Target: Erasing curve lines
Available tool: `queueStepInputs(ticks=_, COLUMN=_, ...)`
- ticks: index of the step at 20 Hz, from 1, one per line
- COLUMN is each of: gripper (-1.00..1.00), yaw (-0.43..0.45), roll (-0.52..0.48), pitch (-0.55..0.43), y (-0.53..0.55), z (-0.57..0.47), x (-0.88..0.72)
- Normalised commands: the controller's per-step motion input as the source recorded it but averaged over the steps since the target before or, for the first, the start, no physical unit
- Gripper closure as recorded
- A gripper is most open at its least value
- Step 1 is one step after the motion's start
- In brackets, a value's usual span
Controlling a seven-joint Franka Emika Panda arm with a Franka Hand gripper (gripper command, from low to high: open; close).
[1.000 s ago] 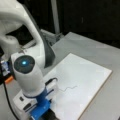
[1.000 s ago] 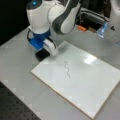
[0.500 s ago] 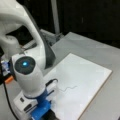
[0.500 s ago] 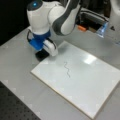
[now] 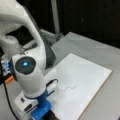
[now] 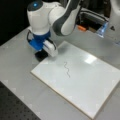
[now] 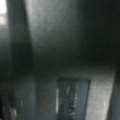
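one white board (image 6: pixel 82 80), one curve line (image 6: pixel 67 69), one hand (image 6: pixel 41 53)

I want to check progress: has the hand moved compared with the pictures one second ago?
No. In a front view the hand is at the same corner of the white board, up-left of the curve lines, which remain unerased.

My gripper (image 5: pixel 46 113) is cut off by the bottom edge in a front view, at six o'clock; my wrist hides its fingers in that view. My wrist view is a dark blur; nothing there is recognisable. My arm's upper links run off the top edge.
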Motion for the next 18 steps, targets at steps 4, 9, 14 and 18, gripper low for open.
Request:
queueStepInputs(ticks=4, gripper=1.0, yaw=-0.048, roll=-0.011, pitch=-0.023, y=0.14, z=0.05, x=-0.06)
queueStepInputs(ticks=9, gripper=1.0, yaw=-0.082, roll=-0.013, pitch=0.016, y=0.22, z=0.3, x=-0.15)
queueStepInputs(ticks=14, gripper=1.0, yaw=-0.089, roll=-0.065, pitch=0.028, y=0.18, z=0.29, x=-0.18)
queueStepInputs(ticks=18, gripper=1.0, yaw=-0.102, roll=-0.084, pitch=0.008, y=0.11, z=0.25, x=-0.21)
